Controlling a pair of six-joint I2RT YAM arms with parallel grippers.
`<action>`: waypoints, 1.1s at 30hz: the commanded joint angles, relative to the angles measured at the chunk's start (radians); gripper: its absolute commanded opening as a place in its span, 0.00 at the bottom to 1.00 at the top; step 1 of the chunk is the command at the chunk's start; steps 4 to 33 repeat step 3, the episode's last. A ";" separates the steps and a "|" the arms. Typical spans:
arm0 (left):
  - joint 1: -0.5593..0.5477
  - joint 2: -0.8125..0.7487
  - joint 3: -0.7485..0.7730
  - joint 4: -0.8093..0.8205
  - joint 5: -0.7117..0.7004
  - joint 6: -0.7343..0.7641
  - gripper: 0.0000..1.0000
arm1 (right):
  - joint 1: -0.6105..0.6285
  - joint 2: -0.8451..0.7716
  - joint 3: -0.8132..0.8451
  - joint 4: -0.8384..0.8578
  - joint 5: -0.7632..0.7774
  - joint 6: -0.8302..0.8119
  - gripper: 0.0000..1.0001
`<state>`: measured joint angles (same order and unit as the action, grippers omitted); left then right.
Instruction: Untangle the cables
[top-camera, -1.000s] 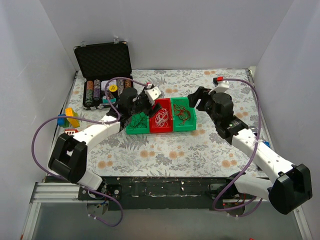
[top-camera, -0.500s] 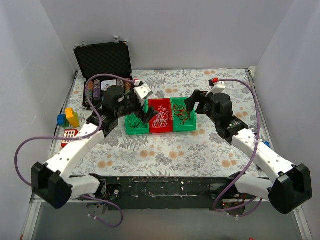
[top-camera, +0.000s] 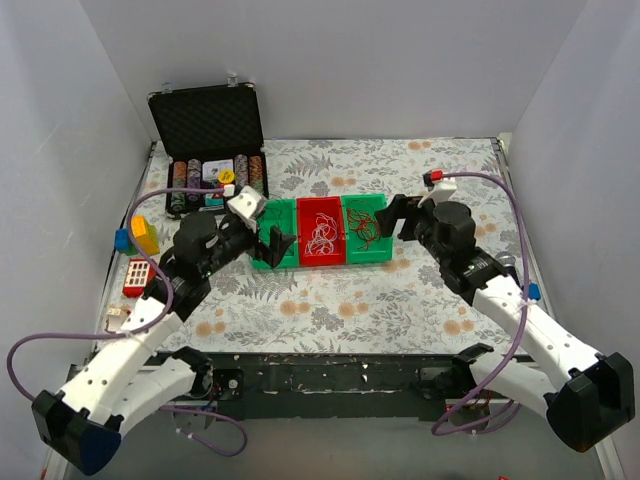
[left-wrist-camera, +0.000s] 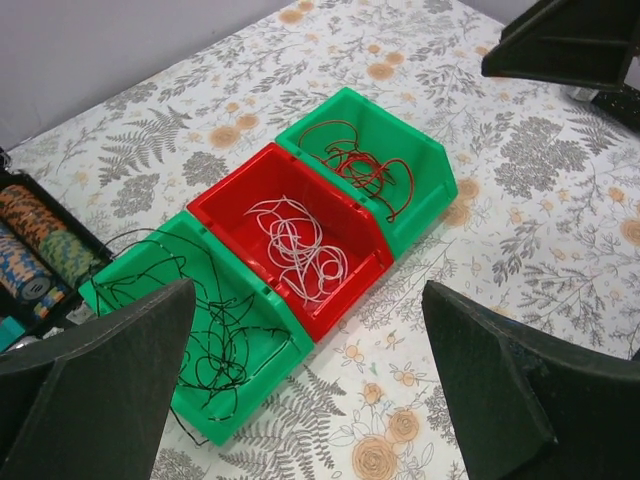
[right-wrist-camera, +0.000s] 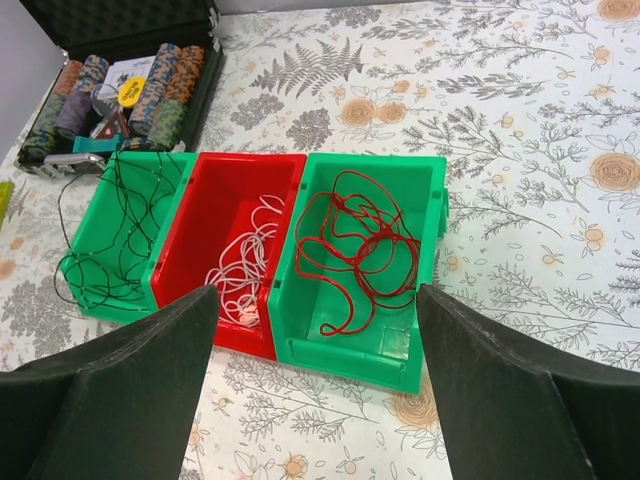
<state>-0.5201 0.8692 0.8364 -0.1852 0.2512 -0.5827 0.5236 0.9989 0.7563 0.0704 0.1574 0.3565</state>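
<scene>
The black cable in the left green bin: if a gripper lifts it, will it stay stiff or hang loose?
Probably floppy: the black cable lies in loose, irregular loops. Likely very light, since it is hair-thin. It may snag, because some loops hang over the rim of its green bin.

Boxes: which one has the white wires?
The red box in the middle holds the white wires; the green boxes beside it hold black wires and red wires.

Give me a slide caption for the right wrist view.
Black cable, white cable, red cable in separate bins ahead of open right end effector.
</scene>
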 joint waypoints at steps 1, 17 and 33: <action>0.000 -0.061 -0.063 0.081 -0.102 -0.069 0.98 | -0.005 -0.034 -0.023 0.020 0.007 -0.031 0.88; 0.000 -0.071 -0.086 0.093 -0.128 -0.088 0.98 | -0.005 -0.046 -0.034 0.017 0.025 -0.040 0.88; 0.000 -0.071 -0.086 0.093 -0.128 -0.088 0.98 | -0.005 -0.046 -0.034 0.017 0.025 -0.040 0.88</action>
